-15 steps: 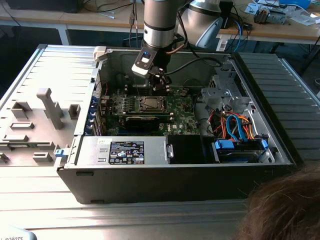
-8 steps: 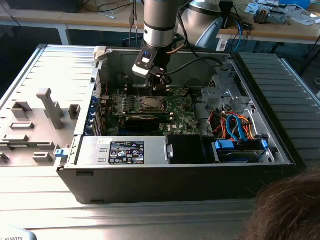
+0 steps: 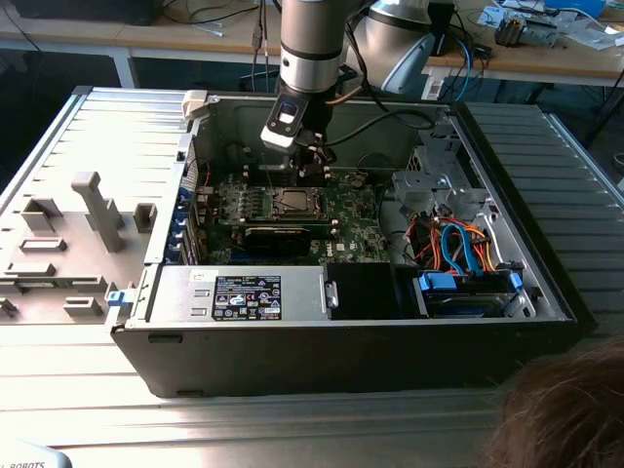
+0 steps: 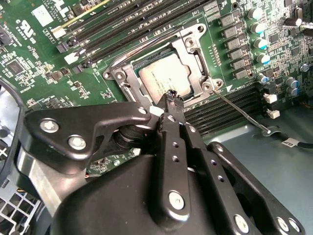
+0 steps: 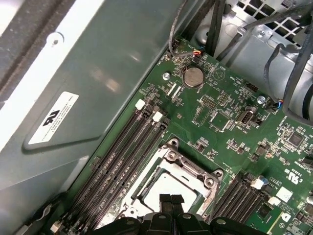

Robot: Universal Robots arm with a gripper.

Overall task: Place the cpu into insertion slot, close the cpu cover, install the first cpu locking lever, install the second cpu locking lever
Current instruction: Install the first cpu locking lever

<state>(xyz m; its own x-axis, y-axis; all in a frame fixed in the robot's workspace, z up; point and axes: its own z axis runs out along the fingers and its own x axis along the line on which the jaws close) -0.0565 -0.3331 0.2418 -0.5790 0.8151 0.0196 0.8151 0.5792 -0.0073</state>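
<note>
The cpu [image 4: 159, 78] lies in the insertion slot [image 3: 292, 202] on the green board, its dull silver top showing. The cpu cover [image 4: 195, 58] lies flat around it as a silvery frame; in the first wrist view the cover [image 5: 193, 171] also frames the chip [image 5: 168, 188]. My gripper [image 4: 171, 96] is shut, with its tips just over one corner of the chip and nothing seen between them. In the first wrist view the gripper [image 5: 171, 198] has its tips pressed together above the socket. One thin lever [image 4: 239, 110] angles out from the socket's corner over the memory slots. Another lever [image 4: 146, 46] runs along the socket's edge.
Rows of memory slots [image 4: 122, 24] flank the socket on two sides. A long black card [image 3: 283, 237] lies in front of the socket, and coloured cables [image 3: 458, 244] fill the case at the exterior view's right. The case wall [image 5: 98, 73] stands close by. A person's hair [image 3: 565, 409] shows at the lower right.
</note>
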